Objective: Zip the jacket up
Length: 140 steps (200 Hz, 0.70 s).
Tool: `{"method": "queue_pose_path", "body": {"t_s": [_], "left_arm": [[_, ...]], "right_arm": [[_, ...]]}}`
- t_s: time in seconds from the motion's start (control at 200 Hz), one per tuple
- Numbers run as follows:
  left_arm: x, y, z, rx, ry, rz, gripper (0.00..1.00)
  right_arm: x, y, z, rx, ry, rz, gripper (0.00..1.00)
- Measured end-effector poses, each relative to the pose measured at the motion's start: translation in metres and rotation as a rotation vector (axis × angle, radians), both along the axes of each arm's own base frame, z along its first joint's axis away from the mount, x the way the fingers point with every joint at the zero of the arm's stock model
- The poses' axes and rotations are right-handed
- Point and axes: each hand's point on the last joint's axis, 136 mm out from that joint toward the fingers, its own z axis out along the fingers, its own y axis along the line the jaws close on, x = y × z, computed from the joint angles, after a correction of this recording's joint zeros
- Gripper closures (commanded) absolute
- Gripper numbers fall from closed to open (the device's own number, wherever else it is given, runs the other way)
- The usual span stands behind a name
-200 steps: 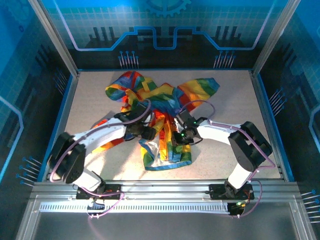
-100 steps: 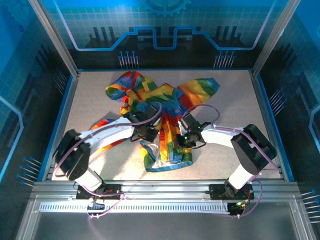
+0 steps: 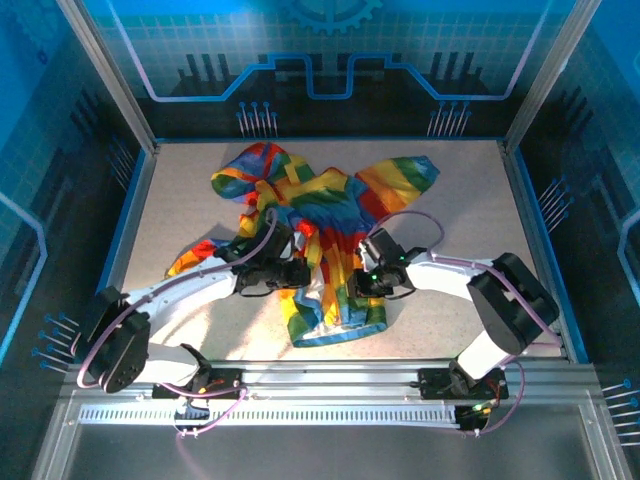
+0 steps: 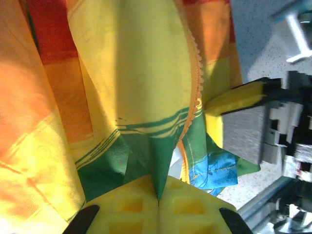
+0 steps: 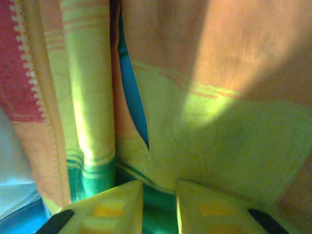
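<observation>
**One jacket, two grippers on it**

One striped jacket (image 3: 325, 205) lies crumpled in the middle of the table (image 3: 180, 190), between the two arms. The left gripper (image 4: 158, 197) is fully closed, its two yellow pads pinching a green fold of the jacket. The right gripper (image 5: 159, 189) has its two pads a little apart with cloth in the gap. Whether it grips, I cannot tell.

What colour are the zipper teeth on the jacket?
Off-white. The zipper teeth show best in the right wrist view, edging a red panel of the jacket.
</observation>
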Motion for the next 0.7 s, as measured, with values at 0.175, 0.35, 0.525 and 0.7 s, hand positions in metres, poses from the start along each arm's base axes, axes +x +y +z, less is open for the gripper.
{"method": "queue_pose_path", "body": {"t_s": [0.175, 0.35, 0.525, 0.7], "left_arm": [[0.004, -0.018, 0.002, -0.131, 0.059, 0.042, 1.00], [0.012, -0.022, 0.013, -0.204, 0.057, 0.054, 1.00], [0.014, -0.021, 0.014, -0.237, 0.066, 0.058, 1.00], [0.009, -0.019, 0.007, -0.255, 0.085, 0.050, 1.00]], "right_arm": [[0.001, -0.004, 0.047, 0.066, -0.110, -0.025, 0.66], [0.008, -0.002, 0.092, 0.177, -0.202, -0.064, 0.60], [0.018, 0.014, 0.109, 0.338, -0.148, -0.146, 0.59], [0.030, 0.035, 0.110, 0.436, -0.076, -0.177, 0.58]]}}
